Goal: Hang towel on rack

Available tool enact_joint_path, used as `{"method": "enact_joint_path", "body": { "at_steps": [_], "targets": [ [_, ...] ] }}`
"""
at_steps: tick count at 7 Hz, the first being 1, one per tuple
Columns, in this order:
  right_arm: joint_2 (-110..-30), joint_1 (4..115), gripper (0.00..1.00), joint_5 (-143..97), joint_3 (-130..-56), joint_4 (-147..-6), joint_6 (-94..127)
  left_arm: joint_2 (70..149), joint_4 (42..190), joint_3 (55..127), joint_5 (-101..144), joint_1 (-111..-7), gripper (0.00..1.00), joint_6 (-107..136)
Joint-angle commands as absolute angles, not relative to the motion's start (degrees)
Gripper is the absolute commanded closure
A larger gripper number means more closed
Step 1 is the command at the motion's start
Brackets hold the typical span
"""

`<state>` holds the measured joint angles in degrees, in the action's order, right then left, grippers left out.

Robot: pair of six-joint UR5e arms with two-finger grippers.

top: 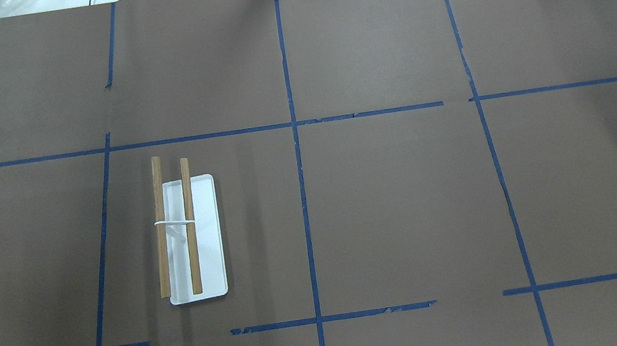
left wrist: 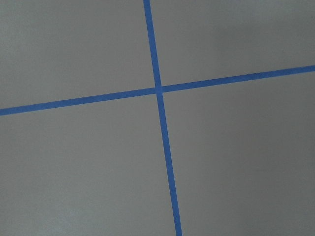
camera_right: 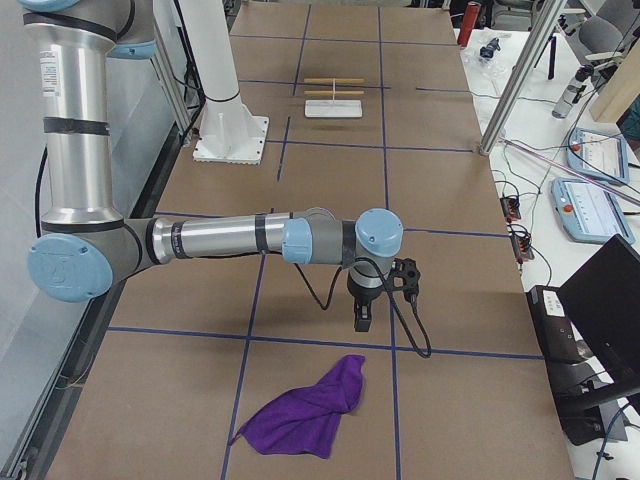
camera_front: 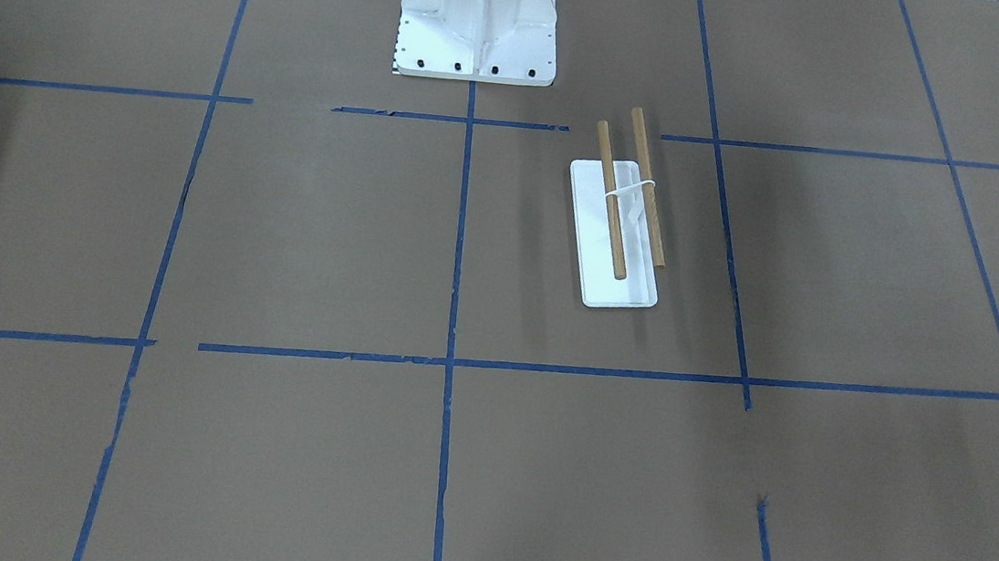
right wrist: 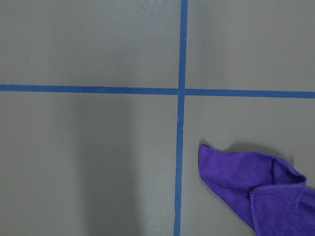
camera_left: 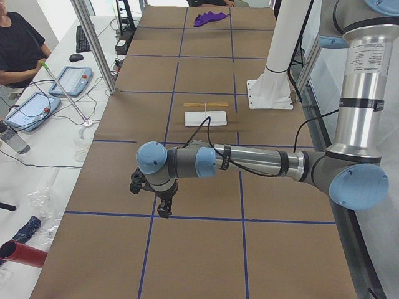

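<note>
The towel (camera_right: 305,410) lies crumpled at the far right end of the surface (top: 406,183). It is a soft purple cloth with a stitched hem, bunched into loose folds with one corner flicked out. My right gripper (camera_right: 362,318) hangs pointing down over a crossing of blue tape lines (right wrist: 181,91), just short of the cloth. I judge it is posed there for the pick-up, since its wrist camera already catches the towel's near corner. Its jaws are spread wide open.

The rack (top: 184,232) stands on my left half, well apart from the towel and near the white pedestal (camera_front: 478,31). Two smooth, round, light-brown dowels (top: 191,225) run parallel, raised on thin white wire over a flat white tray (top: 208,235) with a shallow rim. Nothing hangs on them yet.

My left gripper (camera_left: 164,207) also points down over bare brown paper at the left end, probably kept clear until it is needed. I cannot tell its jaw state. The paper looks matte and flat, so I expect the cloth to lift off cleanly.
</note>
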<state>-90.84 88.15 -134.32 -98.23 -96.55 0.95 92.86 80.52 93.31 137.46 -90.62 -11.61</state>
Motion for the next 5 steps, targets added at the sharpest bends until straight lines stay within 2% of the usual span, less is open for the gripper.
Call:
{"method": "enact_joint_path", "body": {
  "at_steps": [1,2,5],
  "targets": [
    [-90.9,88.2,0.0,-134.2,-98.6,-96.5,0.6,91.5,82.5,95.5,136.6,-90.9,0.0,-13.6],
    [-91.0,88.2,0.0,-134.2,-98.9,-96.5,0.6,89.5,81.9,98.8,136.6,-90.7,0.0,-13.5],
    [-91.1,87.3,0.0,-134.1,-98.6,-94.2,1.3,89.3,82.0,98.4,136.2,-90.7,0.0,-13.1]
  ]
}}
